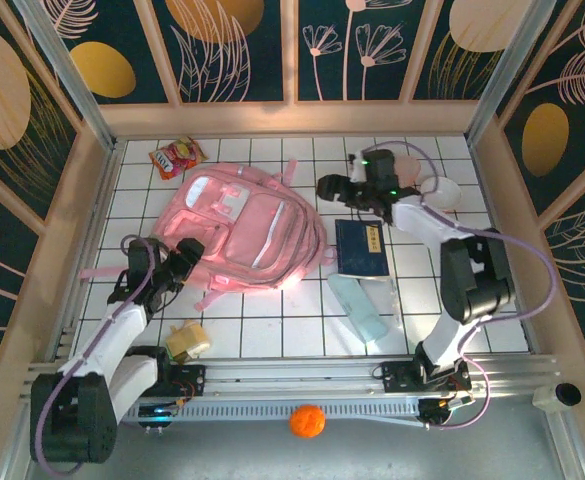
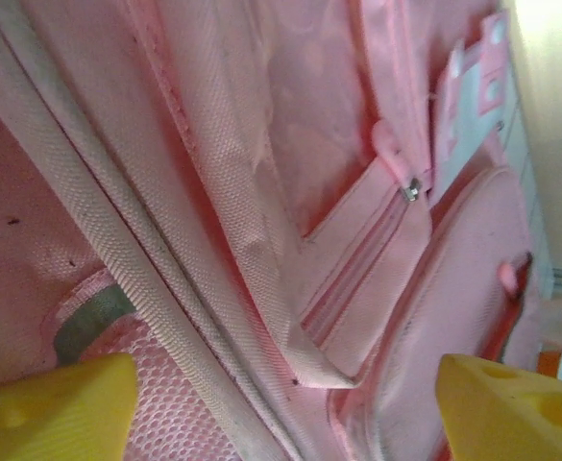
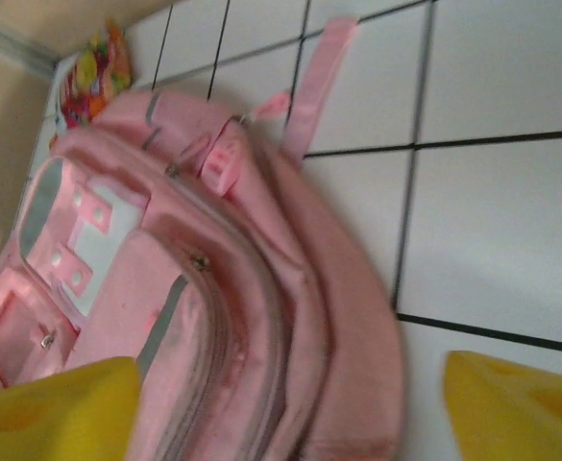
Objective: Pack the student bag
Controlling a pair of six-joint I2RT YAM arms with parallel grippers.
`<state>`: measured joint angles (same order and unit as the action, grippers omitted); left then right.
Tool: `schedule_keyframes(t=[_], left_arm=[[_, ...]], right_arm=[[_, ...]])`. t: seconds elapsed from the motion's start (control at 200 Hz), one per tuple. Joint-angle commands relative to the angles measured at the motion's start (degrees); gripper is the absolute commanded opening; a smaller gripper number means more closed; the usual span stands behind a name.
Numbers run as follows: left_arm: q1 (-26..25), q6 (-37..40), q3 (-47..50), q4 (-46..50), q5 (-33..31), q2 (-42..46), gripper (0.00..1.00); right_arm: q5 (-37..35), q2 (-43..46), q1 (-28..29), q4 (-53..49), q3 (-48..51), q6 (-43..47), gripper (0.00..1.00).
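On the tabletop (image 1: 272, 335): the student bag (image 1: 242, 235) lies flat, front up, left of centre.
Bag zips: the ones you can see from the wrist cameras look shut.
Left jaws: wide apart at the bag's near-left edge, with pink fabric between the yellow fingertips (image 2: 50, 413); you have no grip there.
Right jaws: wide apart too, at the bag's far-right corner, over bag edge and bare tile.
Loose things: a blue book (image 1: 360, 247) and a pale pouch (image 1: 357, 305) lie just right of the bag. A snack packet (image 1: 177, 157) sits beyond its far-left corner, and a yellowish item (image 1: 188, 340) by the left arm's base.
Done: by the look of it, nothing is packed.
Left for you: open a compartment, load each loose thing, zip up.
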<state>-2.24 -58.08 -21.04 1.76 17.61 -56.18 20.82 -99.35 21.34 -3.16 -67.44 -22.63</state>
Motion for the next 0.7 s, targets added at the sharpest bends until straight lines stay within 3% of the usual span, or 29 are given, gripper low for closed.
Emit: schedule_keyframes(t=[0.0,0.145,0.32,0.696], left_arm=[[0.3,2.7,-2.9,0.0,2.1,-3.2,0.73],[0.3,4.1,-3.4,-2.6,-0.6,-4.8,0.67],[0.3,5.6,-4.8,-7.0,-1.3,-10.1,0.57],[-0.4,13.1,-18.1,-10.3,0.0,-28.4,0.53]], right_arm=[[-3.5,-4.4,1.2,-3.4,-2.7,-2.2,0.63],[-3.7,-10.6,4.3,-5.0,-6.6,-4.5,0.43],[-4.2,-11.7,8.5,-6.2,-4.0,-7.6,0.33],[-8.8,-1.8,19.1,1.0,9.5,-23.1,0.28]])
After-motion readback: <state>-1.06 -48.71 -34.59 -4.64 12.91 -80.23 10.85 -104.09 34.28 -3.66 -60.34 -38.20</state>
